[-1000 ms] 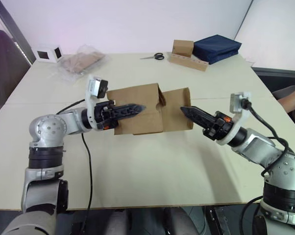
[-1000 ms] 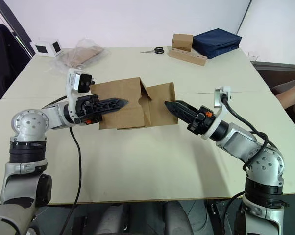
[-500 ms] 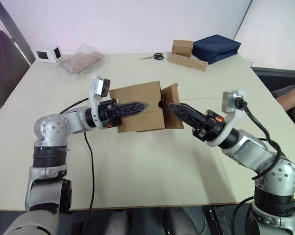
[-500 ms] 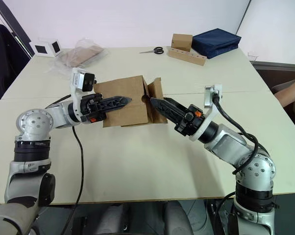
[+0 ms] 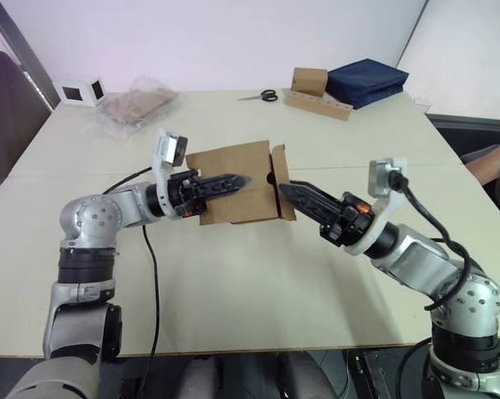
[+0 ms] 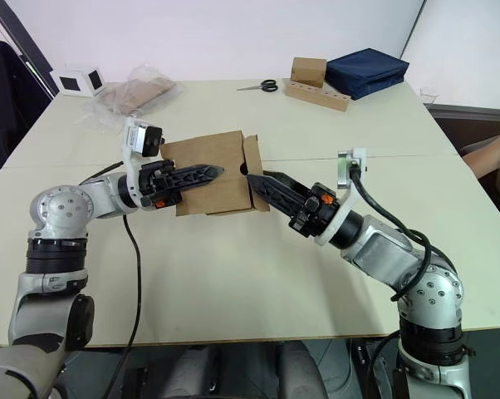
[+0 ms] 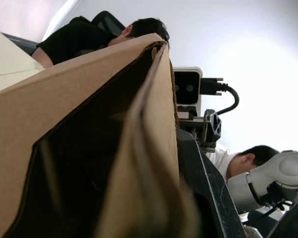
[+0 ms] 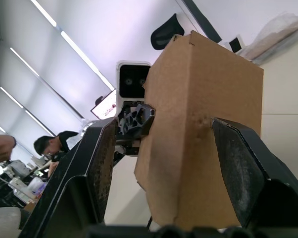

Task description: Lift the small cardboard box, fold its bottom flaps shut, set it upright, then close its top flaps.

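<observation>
The left gripper (image 5: 233, 179) pinches a wall of the box (image 5: 233, 193) to hold it above mid-table so the right gripper (image 5: 285, 190), jaws spread wide, can press a flap (image 5: 280, 179) shut.

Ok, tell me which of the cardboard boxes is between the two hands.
The small cardboard box mid-table, between the left hand and right hand. The other box sits at the far edge beside the scissors.
</observation>
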Motion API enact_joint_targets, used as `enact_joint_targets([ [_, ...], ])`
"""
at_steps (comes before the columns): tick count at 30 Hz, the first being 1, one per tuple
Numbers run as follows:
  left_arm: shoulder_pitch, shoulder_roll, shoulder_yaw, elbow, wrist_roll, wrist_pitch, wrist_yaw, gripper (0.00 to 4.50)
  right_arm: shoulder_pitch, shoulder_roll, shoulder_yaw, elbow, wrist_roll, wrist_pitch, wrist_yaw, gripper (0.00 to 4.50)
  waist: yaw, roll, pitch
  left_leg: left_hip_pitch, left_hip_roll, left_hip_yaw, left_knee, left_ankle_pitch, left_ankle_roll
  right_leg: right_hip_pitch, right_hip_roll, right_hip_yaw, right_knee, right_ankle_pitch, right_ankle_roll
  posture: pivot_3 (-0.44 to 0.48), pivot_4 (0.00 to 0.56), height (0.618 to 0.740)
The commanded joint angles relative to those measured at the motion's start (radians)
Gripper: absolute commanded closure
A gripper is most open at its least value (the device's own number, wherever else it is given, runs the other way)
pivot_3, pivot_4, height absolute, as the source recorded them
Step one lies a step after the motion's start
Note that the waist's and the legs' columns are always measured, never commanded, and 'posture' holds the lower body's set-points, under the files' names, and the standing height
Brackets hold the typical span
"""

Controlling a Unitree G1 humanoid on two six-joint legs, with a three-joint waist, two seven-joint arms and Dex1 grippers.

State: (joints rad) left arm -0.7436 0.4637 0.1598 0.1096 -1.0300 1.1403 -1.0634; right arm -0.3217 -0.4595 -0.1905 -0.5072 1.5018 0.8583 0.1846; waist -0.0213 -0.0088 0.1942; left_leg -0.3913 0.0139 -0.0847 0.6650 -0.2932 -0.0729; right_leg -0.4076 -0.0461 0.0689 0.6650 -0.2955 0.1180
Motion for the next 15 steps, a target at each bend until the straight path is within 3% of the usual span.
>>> enact_joint_targets([
  [1, -0.025, -0.003, 0.019, -0.022, -0.021, -0.009, 0.002, 4.50, -0.008, -0.016, -0.005, -0.023, -0.010, -0.028, 0.016, 1.39, 0.000, 0.000, 0.000, 0.000, 0.000, 0.000, 0.000, 0.000, 0.000, 0.000, 0.000, 0.000, 0.000, 0.000, 0.000, 0.000, 0.150, 0.740],
  [3, -0.024, -0.003, 0.020, -0.025, -0.023, -0.009, 0.004, 4.50, -0.008, -0.018, -0.005, -0.021, -0.011, -0.033, 0.020, 1.39, 0.000, 0.000, 0.000, 0.000, 0.000, 0.000, 0.000, 0.000, 0.000, 0.000, 0.000, 0.000, 0.000, 0.000, 0.000, 0.000, 0.150, 0.740],
  [6, -0.023, -0.004, 0.019, -0.026, -0.022, -0.011, 0.006, 4.50, -0.010, -0.027, -0.006, -0.018, -0.013, -0.037, 0.024, 2.12, 0.000, 0.000, 0.000, 0.000, 0.000, 0.000, 0.000, 0.000, 0.000, 0.000, 0.000, 0.000, 0.000, 0.000, 0.000, 0.000, 0.150, 0.740],
  [15, -0.023, -0.005, 0.021, -0.029, -0.025, -0.012, 0.007, 4.50, -0.014, -0.037, -0.005, -0.008, -0.015, -0.048, 0.027, 2.12, 0.000, 0.000, 0.000, 0.000, 0.000, 0.000, 0.000, 0.000, 0.000, 0.000, 0.000, 0.000, 0.000, 0.000, 0.000, 0.000, 0.150, 0.740],
])
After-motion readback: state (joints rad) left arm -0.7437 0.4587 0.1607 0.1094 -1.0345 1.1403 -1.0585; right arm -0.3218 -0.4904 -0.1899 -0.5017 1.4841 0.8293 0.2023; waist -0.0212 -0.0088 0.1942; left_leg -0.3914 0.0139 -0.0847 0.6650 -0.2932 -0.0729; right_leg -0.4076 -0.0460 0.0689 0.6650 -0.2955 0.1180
